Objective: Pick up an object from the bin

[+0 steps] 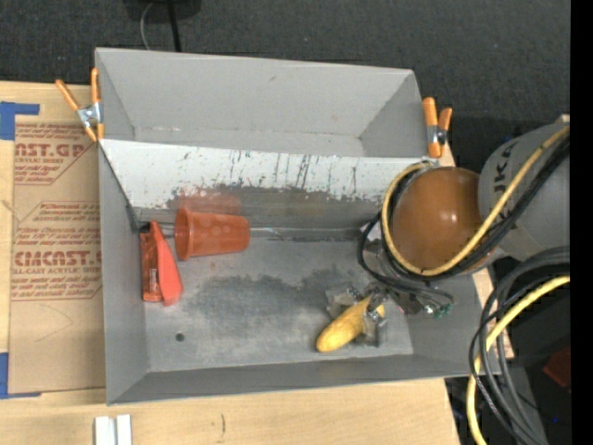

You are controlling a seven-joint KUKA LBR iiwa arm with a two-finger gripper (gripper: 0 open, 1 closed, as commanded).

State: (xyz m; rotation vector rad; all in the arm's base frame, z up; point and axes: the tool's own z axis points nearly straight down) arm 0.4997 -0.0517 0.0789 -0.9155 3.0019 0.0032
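My gripper [364, 311] is hanging low over the right end of a yellow banana-shaped thing [335, 334], which is lying near the right end of the near wall of the grey bin [259, 109]. I cannot tell how wide I am standing. I am judging it best to centre across its narrow body, square to its length, then lift straight up. An orange cup [211, 233] on its side and a red tool [157, 267] are lying close together, leftward.

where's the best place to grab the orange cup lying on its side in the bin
Probably the middle of the orange cup, from straight above, closing across its width: it lies on its side, long axis left to right, with bare bin floor in front.
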